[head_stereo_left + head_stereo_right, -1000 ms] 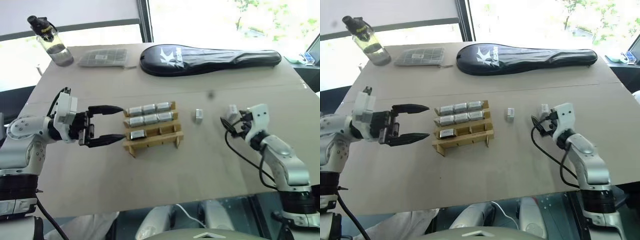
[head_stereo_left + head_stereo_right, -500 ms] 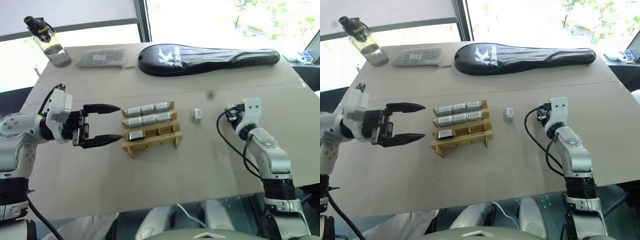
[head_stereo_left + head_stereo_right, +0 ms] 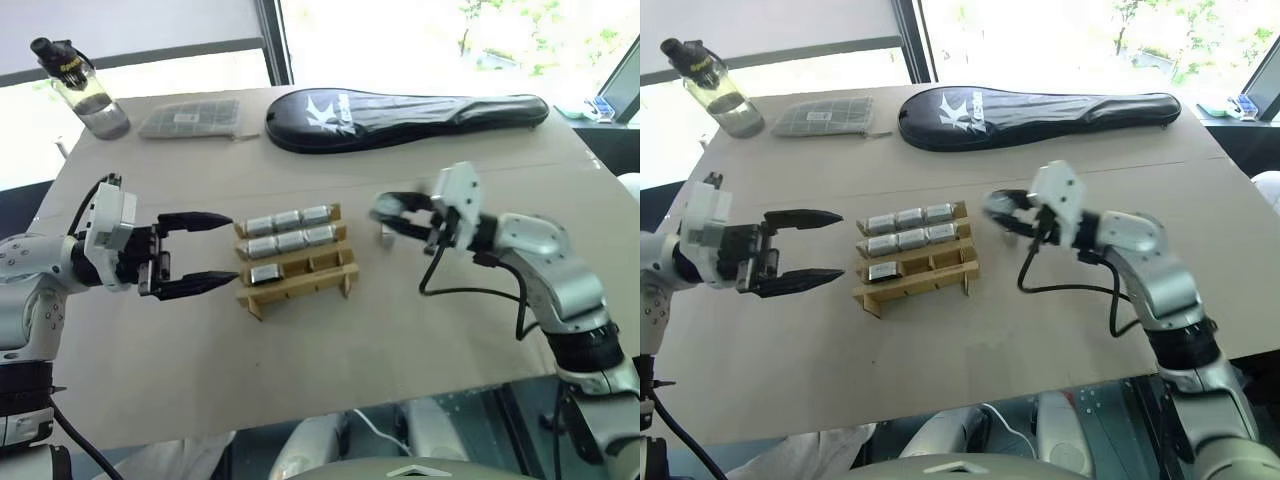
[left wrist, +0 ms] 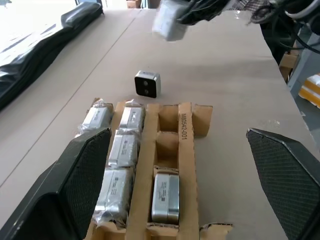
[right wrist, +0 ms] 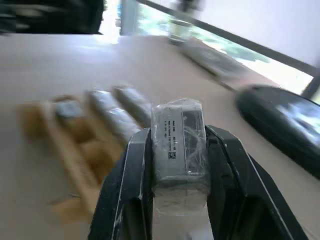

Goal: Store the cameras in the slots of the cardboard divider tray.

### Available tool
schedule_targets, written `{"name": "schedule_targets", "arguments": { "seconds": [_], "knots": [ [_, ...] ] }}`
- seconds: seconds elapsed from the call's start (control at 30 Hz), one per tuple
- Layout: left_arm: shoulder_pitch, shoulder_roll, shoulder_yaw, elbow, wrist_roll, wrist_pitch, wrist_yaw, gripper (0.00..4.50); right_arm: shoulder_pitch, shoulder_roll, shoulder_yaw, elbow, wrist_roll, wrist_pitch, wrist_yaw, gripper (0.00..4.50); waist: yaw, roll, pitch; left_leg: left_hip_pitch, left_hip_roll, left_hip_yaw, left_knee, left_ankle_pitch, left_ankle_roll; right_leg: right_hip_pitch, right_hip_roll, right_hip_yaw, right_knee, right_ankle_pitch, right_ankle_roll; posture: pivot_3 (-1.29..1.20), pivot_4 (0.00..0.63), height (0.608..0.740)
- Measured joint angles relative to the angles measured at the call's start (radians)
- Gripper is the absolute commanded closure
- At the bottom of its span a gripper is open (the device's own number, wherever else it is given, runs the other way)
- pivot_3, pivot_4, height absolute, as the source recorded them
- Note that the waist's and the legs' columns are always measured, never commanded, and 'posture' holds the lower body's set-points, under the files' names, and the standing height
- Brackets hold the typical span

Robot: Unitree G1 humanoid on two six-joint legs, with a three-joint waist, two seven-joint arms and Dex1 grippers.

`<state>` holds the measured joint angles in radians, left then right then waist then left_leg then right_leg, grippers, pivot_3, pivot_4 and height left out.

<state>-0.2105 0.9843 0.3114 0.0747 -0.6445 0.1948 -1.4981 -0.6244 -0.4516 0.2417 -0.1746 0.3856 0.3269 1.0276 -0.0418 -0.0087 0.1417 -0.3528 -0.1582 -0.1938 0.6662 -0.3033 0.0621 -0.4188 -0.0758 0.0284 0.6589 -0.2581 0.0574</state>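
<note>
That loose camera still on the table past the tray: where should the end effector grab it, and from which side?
Take the loose camera by its two plain side faces, coming straight down from above. It stands alone on the table, lens face toward the cardboard divider tray, with free room on both sides. The right end effector is already shut on a camera; the left end effector is open.

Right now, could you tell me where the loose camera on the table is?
The loose camera stands on the table just right of the cardboard divider tray, below the right claw.

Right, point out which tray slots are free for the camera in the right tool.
The cardboard divider tray has two bare slots in the near row, beyond its one camera. The two far rows are packed full. The loose camera crowds the table just past them.
</note>
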Motion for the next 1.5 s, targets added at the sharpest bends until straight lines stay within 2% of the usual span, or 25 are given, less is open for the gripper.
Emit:
{"name": "schedule_targets", "arguments": {
  "seconds": [0.1, 0.13, 0.17, 0.27, 0.43, 0.67, 1.07, 1.5],
  "knots": [
    [0.019, -0.001, 0.011, 0.032, 0.013, -0.032, -0.024, 0.00, -0.080, 0.039, 0.068, 0.105, 0.002, -0.033, 0.132, 3.69, 0.001, 0.000, 0.000, -0.001, 0.000, 0.000, 0.000, 0.000, 0.000, 0.000, 0.000, -0.001, -0.001, 0.000, 0.000, 0.00, 0.150, 0.740],
    [0.044, -0.001, 0.034, 0.037, 0.012, -0.035, -0.034, 0.00, -0.140, 0.091, 0.108, 0.208, -0.010, -0.066, 0.197, 3.69, -0.002, 0.000, 0.000, -0.001, 0.000, 0.000, 0.001, 0.000, 0.000, 0.000, 0.000, -0.001, -0.001, 0.000, 0.000, 0.00, 0.150, 0.740],
    [0.047, -0.001, 0.036, 0.037, 0.011, -0.035, -0.036, 0.00, -0.165, 0.108, 0.121, 0.252, -0.020, -0.077, 0.216, 3.69, -0.002, 0.000, 0.000, -0.001, 0.000, 0.000, 0.000, 0.000, 0.000, 0.000, 0.000, -0.002, -0.001, 0.000, 0.000, 0.00, 0.150, 0.740],
    [0.125, -0.001, 0.080, 0.027, 0.012, -0.043, -0.051, 0.00, -0.307, 0.254, 0.168, 0.528, -0.071, -0.202, 0.307, 3.69, -0.016, 0.000, 0.000, -0.001, 0.001, 0.000, 0.000, 0.000, -0.001, -0.001, 0.001, -0.002, 0.000, 0.000, 0.000, 0.00, 0.150, 0.740],
    [0.212, -0.001, 0.131, -0.003, 0.012, -0.048, -0.050, 0.00, -0.439, 0.374, 0.172, 0.863, -0.138, -0.379, 0.384, 3.69, -0.018, 0.001, 0.000, -0.001, 0.001, -0.005, 0.000, -0.002, -0.003, -0.001, 0.002, -0.010, 0.000, 0.001, -0.003, 0.00, 0.150, 0.740],
    [0.265, -0.017, 0.172, -0.069, 0.007, -0.044, -0.022, 0.00, -0.484, 0.441, 0.152, 1.102, -0.206, -0.471, 0.423, 3.69, -0.030, 0.002, 0.001, -0.001, 0.002, -0.004, 0.000, -0.002, -0.004, -0.001, 0.002, -0.011, 0.000, 0.001, -0.003, 0.00, 0.150, 0.740],
    [0.285, -0.021, 0.196, -0.104, -0.015, -0.027, -0.002, 0.00, -0.524, 0.522, 0.081, 1.287, -0.303, -0.622, 0.337, 3.69, -0.032, 0.006, 0.003, 0.004, 0.005, 0.001, 0.000, -0.003, -0.005, 0.000, 0.005, -0.009, 0.003, 0.002, -0.005, 0.00, 0.150, 0.740],
    [0.284, -0.028, 0.196, -0.106, -0.025, -0.026, 0.002, 0.00, -0.507, 0.530, 0.073, 1.325, -0.389, -0.623, 0.321, 3.69, -0.030, 0.007, 0.003, 0.005, 0.005, 0.002, -0.001, -0.003, -0.006, 0.001, 0.005, -0.007, 0.002, 0.002, -0.005, 0.00, 0.150, 0.740]
  ]
}}
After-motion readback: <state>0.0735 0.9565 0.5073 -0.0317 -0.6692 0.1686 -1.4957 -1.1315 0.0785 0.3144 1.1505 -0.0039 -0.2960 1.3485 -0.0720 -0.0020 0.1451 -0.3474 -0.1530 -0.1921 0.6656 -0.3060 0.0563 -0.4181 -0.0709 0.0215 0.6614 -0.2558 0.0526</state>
